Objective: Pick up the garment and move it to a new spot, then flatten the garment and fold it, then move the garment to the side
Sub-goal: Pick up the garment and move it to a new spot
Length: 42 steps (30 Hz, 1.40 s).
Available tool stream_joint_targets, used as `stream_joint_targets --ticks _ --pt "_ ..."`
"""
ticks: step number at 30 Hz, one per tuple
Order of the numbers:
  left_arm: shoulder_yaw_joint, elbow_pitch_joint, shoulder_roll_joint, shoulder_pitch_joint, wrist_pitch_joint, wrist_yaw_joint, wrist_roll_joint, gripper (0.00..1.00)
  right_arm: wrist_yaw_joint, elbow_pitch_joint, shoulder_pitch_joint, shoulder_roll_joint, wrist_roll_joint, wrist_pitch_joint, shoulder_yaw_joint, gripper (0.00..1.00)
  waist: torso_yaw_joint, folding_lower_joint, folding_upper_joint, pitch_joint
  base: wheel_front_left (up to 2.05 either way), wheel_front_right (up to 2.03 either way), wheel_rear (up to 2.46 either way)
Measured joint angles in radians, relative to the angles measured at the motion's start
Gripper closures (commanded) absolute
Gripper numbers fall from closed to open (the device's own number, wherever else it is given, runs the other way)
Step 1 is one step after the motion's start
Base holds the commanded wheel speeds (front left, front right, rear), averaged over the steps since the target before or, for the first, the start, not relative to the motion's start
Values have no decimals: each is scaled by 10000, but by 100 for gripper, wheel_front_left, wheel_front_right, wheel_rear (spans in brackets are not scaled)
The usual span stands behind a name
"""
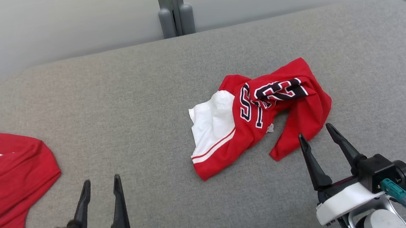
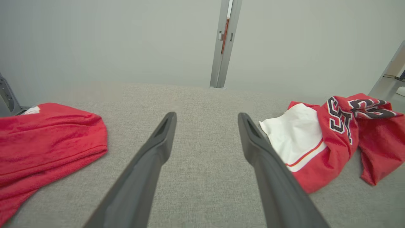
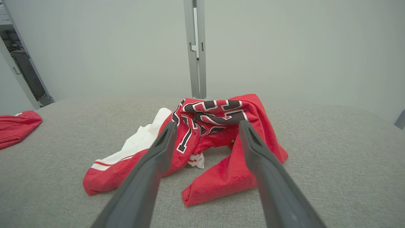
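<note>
1. Your garment (image 1: 260,117) lies crumpled on the grey padded surface (image 1: 148,97), right of centre in the head view.
2. Its long axis runs diagonally there, from the near-left hem with its white stripe up to the far-right red bulge.
3. The white panel faces left. The dark, white-edged lettering sits across the far-right part, twisted and partly folded under.
4. A red flap drops from the far-right end back toward you and ends in a corner near the right gripper (image 1: 315,131).
5. That right gripper is spread wide with nothing between its fingers. Its tips are at the garment's near-right edge, held above the cloth and not touching it.
6. Your left gripper (image 1: 101,180) is likewise spread and empty, over bare grey surface, well apart from the garment.
7. A second red cloth (image 1: 6,183) lies at the far left edge, beyond the left gripper.
</note>
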Motion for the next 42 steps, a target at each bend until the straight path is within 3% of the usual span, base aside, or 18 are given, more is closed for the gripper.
stream_joint_targets --ticks 9,42 --pt "899 -798 -320 1383 0 -199 663 0 -2 54 503 -2 109 0 -94 0 206 0 0 -831 0 0 0" --pt "522 -439 -328 1586 2 -173 523 0 0 153 744 -2 176 0 4 0 356 0 0 -1126 0 0 0"
